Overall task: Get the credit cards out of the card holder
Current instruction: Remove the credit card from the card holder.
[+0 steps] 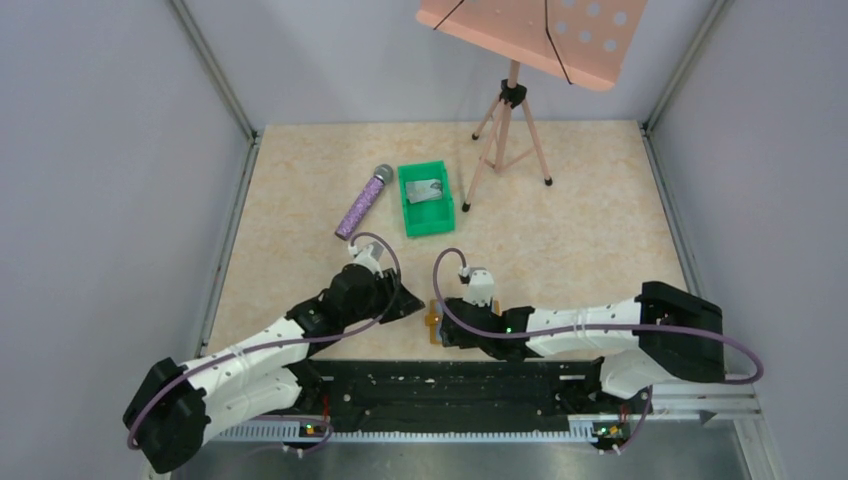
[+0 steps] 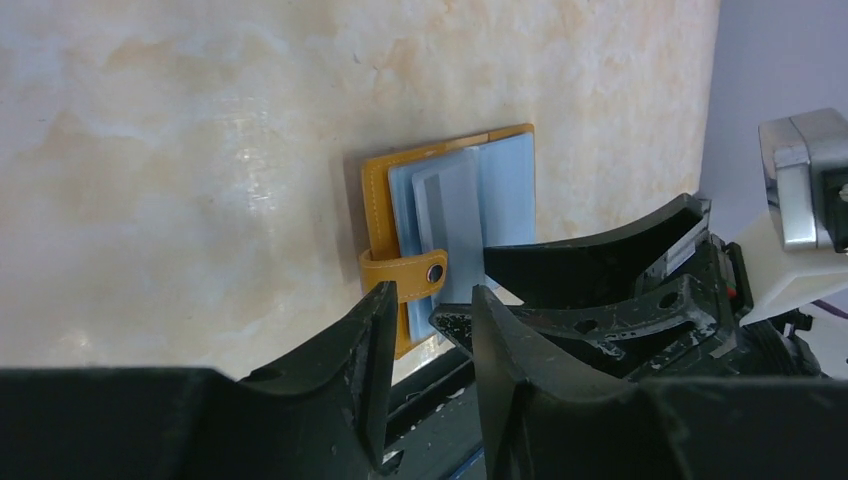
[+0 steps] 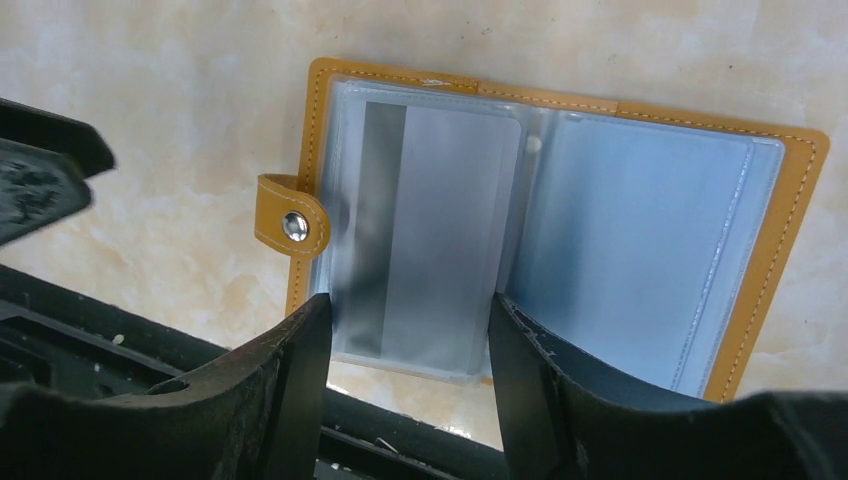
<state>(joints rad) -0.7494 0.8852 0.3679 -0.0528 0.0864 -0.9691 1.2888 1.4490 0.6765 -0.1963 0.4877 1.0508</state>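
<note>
The card holder [image 3: 780, 200] lies open on the table near its front edge, tan with pale blue pockets. It also shows in the left wrist view as the card holder [image 2: 505, 180] and from above as a small tan patch [image 1: 433, 322]. A grey credit card [image 3: 440, 230] with a dark stripe sticks out of the left pocket past the holder's edge. My right gripper [image 3: 405, 345] is closing on this card, one finger on each long side. My left gripper [image 2: 430, 315] is open and empty, just short of the clasp tab [image 2: 405, 272]. Another credit card [image 1: 428, 190] lies in the green bin.
The green bin [image 1: 412, 215] stands mid-table, with a purple microphone [image 1: 362, 202] lying to its left. A pink music stand on a tripod [image 1: 512, 130] is at the back. The black base rail [image 1: 450, 385] runs right in front of the card holder.
</note>
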